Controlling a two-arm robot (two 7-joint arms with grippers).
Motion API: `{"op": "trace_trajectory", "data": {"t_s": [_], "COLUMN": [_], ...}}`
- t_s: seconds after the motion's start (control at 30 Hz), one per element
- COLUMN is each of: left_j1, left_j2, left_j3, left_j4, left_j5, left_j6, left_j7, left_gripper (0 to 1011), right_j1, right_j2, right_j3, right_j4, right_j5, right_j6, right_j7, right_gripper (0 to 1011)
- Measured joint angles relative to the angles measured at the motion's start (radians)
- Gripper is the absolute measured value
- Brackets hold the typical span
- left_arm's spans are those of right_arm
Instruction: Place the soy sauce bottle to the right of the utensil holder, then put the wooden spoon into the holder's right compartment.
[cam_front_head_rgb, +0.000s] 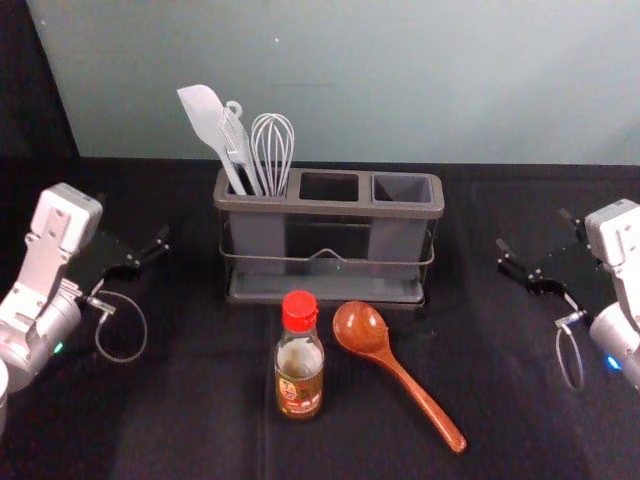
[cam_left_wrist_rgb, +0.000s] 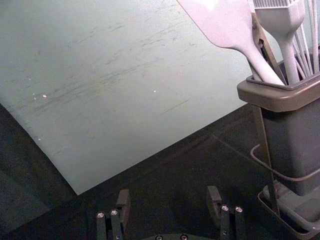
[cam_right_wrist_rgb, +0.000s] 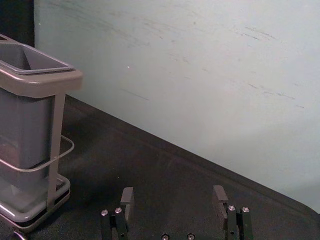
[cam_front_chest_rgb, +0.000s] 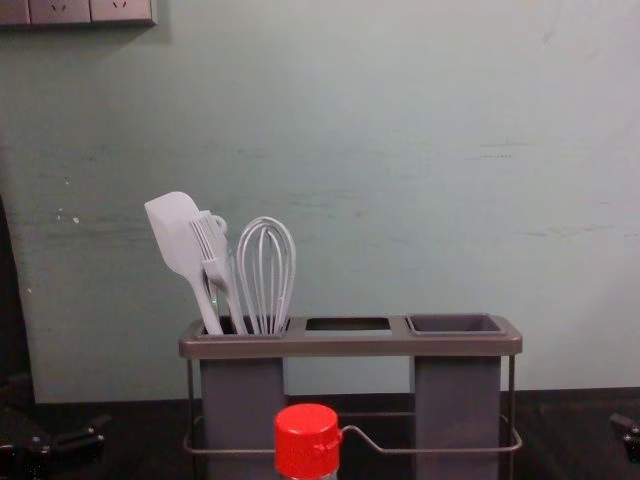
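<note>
Bottle (cam_front_chest_rgb: 307, 440) partly below chest view's edge

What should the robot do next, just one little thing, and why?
I think the open, empty right hand should move toward the soy sauce bottle. The bottle stands in front of the utensil holder, not at its right, and it comes before the wooden spoon in the job.

Wooden spoon (cam_front_head_rgb: 360, 328): smooth, glossy wood
Soy sauce bottle (cam_front_head_rgb: 286, 362): clear, shiny
Cap (cam_front_head_rgb: 299, 310): smooth plastic
Utensil holder (cam_front_head_rgb: 330, 208): matt plastic look
Wire rail (cam_front_chest_rgb: 450, 451): thin metal
Spatula (cam_front_head_rgb: 203, 112): smooth, matt
Table covering (cam_front_head_rgb: 180, 400): matt cloth look
</note>
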Motion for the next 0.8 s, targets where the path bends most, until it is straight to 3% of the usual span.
{"op": "trace_trajectory", "data": {"t_s": [0.8], "left_j1": [0.000], "left_j2": [0.000], "left_j3": [0.000], "left_j4": [0.000], "left_j5": [0.000], "left_j6": [0.000], "left_j7": [0.000], "left_gripper": [1005], "right_j1": [0.000], "right_j2": [0.000], "right_j3": [0.000], "right_j4": [0.000], "right_j5": [0.000], "right_j6": [0.000], "right_j7": [0.000], "right_gripper": [1003]}}
